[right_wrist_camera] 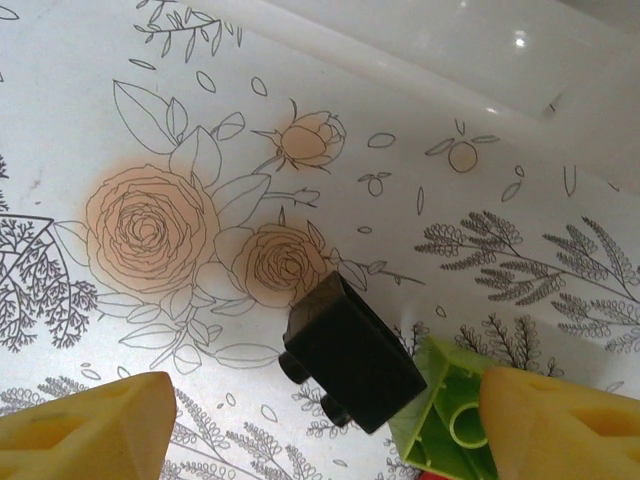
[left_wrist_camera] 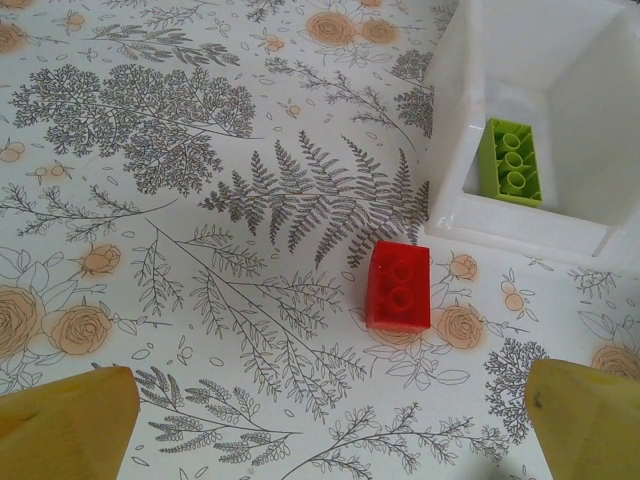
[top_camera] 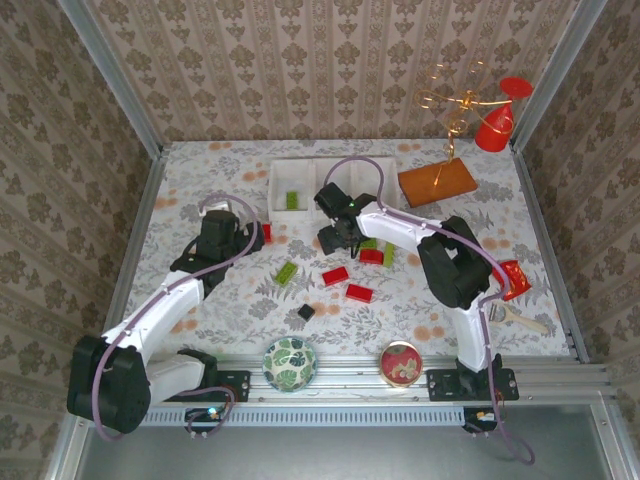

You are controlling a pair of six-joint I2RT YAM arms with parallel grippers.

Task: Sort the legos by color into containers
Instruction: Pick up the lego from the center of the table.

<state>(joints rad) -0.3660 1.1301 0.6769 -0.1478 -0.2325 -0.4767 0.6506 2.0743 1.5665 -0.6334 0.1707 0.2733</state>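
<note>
Floral table [top_camera: 200, 320], bricks [top_camera: 359, 292], tray [top_camera: 283, 181].

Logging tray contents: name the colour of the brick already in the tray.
Lime green brick, clearest in the left wrist view.

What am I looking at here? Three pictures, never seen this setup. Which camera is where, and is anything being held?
Two robot arms are bolted at the near edge of a flowered table. The overhead view looks down from behind them; the other two views come from a camera on each wrist, with the yellow fingers at the bottom corners.

The left gripper is open over a red brick, next to a white tray that already has a green brick in one compartment.

The right gripper is open too, with a black brick lying tipped over between its fingers, against another green brick.

More red, green and black bricks lie loose on the table, plus two bowls at the near edge. Nothing is held.
</note>
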